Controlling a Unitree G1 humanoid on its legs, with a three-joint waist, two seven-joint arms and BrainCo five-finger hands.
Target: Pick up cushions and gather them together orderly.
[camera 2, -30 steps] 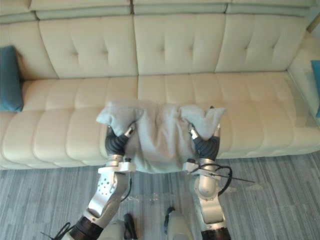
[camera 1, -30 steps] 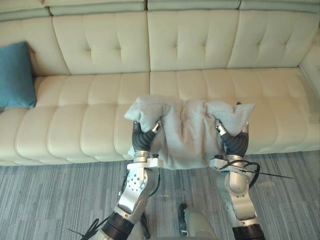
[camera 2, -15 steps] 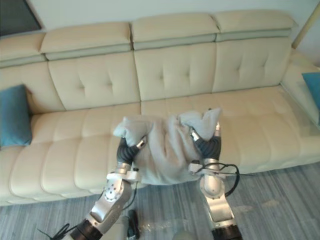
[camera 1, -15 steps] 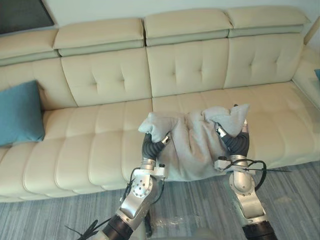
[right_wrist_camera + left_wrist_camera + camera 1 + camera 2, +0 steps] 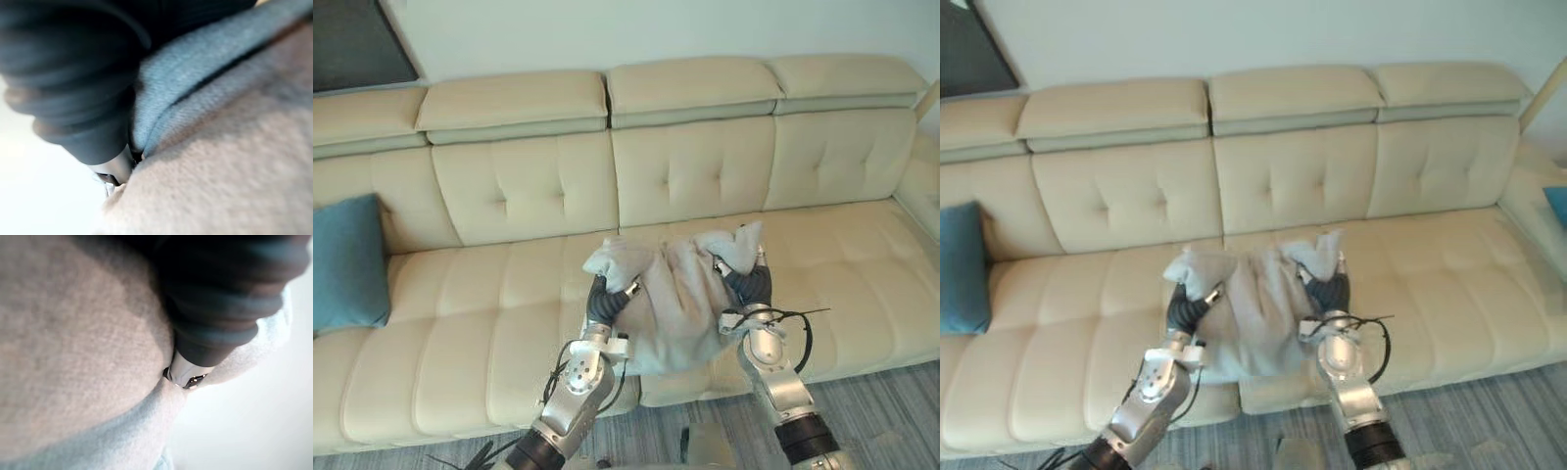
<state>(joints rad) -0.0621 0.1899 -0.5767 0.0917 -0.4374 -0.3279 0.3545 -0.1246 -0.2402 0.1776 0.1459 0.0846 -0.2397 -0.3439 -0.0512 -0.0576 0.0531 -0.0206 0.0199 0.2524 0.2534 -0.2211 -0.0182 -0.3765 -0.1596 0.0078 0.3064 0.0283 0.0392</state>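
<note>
Cream sofa [image 5: 460, 294] runs right across the room, blue cushion [image 5: 347, 259] propped at its left end, and the grey cushion [image 5: 680, 294] hangs above the middle seat, sagging between the two arms. Danger from here: it droops heavily in the middle, so if either side slips it could slide off the seat edge or land crooked, well apart from the blue one. Both arms reach forward, wrists up, with the left hand [image 5: 605, 299] and right hand [image 5: 749, 286] buried in the bunched top corners, each gripping the cloth.
</note>
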